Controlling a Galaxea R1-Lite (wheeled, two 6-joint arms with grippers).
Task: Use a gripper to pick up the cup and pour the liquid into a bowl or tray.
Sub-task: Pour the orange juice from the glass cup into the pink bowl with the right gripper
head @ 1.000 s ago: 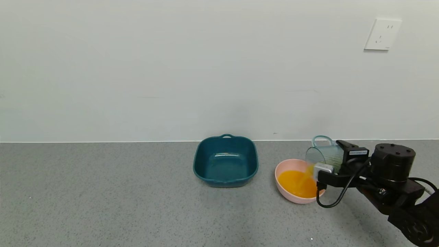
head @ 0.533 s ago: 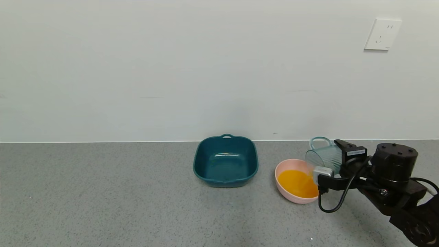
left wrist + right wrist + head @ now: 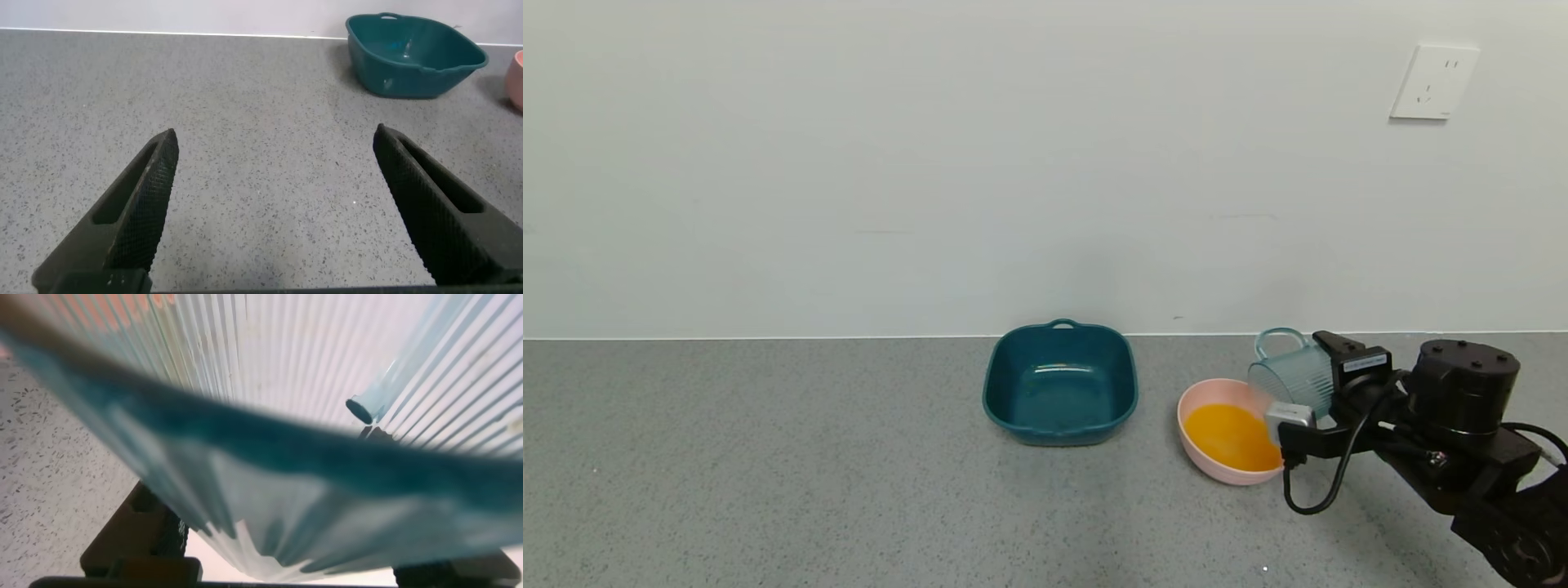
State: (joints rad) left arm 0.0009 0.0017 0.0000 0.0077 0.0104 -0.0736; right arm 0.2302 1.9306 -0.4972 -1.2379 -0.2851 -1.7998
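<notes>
My right gripper (image 3: 1311,392) is shut on the pale blue-green ribbed cup (image 3: 1293,377). It holds the cup tipped far over, mouth toward the pink bowl (image 3: 1194,398), just above the bowl's right rim. The cup looks empty. The orange liquid (image 3: 1230,437) lies in the bowl. In the right wrist view the cup's ribbed wall (image 3: 310,384) fills the picture between my fingers. My left gripper (image 3: 274,212) is open and empty above bare counter, out of the head view.
A dark teal square tray (image 3: 1059,382) stands empty to the left of the bowl, near the wall; it also shows in the left wrist view (image 3: 413,53). A white wall socket (image 3: 1433,82) is at the upper right. The grey speckled counter (image 3: 768,474) stretches left.
The cup has tipped further over. The last stream of orange liquid has stopped; the liquid now lies still in the bowl.
</notes>
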